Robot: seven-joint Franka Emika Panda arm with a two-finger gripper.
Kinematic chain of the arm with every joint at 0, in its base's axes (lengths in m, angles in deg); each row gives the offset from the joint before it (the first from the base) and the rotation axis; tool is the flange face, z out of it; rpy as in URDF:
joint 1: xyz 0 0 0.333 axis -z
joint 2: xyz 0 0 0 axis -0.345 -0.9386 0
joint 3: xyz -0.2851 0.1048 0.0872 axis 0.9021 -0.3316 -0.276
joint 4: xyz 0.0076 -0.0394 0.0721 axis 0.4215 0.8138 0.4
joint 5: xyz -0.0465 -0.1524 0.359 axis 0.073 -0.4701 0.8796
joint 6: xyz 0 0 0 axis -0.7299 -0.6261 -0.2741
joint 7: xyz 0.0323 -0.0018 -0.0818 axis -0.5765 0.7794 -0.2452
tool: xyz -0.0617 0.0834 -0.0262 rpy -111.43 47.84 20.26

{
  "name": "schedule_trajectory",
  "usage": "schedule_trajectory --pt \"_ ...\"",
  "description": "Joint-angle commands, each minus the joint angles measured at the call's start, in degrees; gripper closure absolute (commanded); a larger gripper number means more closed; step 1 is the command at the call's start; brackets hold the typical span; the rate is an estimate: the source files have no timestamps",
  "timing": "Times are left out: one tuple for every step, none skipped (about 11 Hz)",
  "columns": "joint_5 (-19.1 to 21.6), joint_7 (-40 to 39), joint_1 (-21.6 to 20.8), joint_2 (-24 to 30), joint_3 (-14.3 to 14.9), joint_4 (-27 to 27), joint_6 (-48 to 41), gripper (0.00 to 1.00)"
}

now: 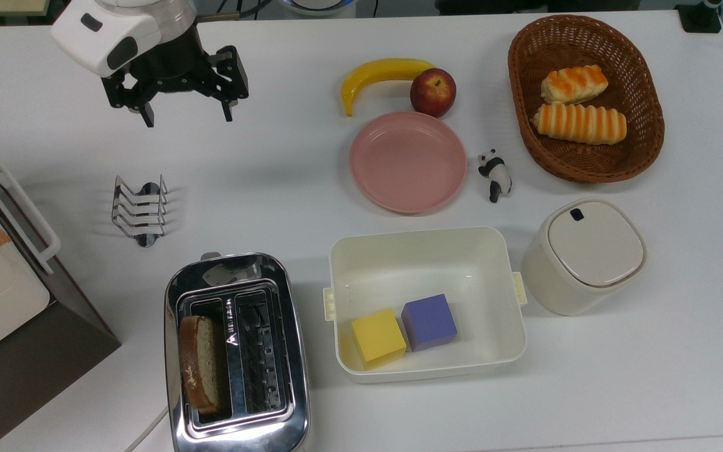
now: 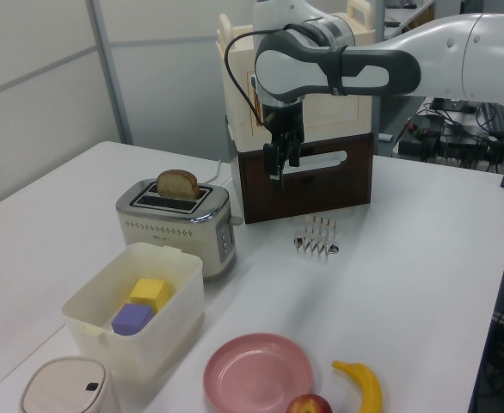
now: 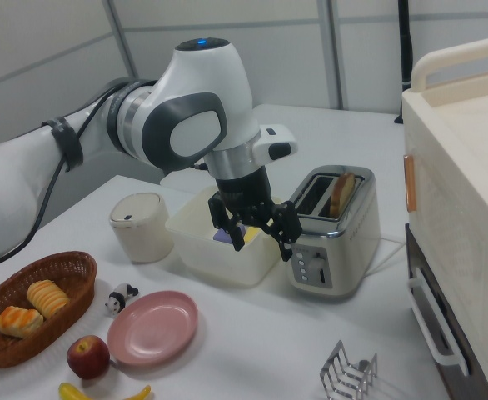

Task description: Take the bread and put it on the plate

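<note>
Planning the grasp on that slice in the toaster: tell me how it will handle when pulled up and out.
The bread stands on edge in a slot of the toaster, so it probably lifts straight up. It looks thin and porous, so likely light but crushable under hard-squeezing fingers. Its top pokes above the slot, leaving only a narrow strip to grip, so it may tilt or slip.

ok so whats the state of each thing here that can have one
gripper: open, empty, above the table
bread: upright in a toaster slot
toaster: other slot empty
plate: empty
tub: open, two blocks inside
bin: lid shut
basket: two rolls inside
</note>
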Motion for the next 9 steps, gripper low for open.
schedule_trajectory --pt "-0.78 0.29 -0.37 2.29 0.52 1.65 -1.31 0.00" --pt "-0.77 0.20 -0.28 2.30 0.52 1.65 -1.31 0.00" --pt "-0.86 0.11 -0.37 2.30 0.52 1.65 -1.31 0.00" --pt "-0.78 0.11 -0.37 2.30 0.52 1.65 -1.31 0.00" --pt "-0.77 -0.24 -0.28 2.30 0.52 1.65 -1.31 0.00" --pt "-0.77 -0.33 -0.28 2.30 0.52 1.65 -1.31 0.00" --pt "-0.77 -0.33 -0.28 2.21 0.52 1.65 -1.31 0.00" --pt "-0.77 -0.24 -0.28 2.21 0.52 1.65 -1.31 0.00" --pt "-0.77 -0.15 -0.28 2.21 0.52 1.65 -1.31 0.00"
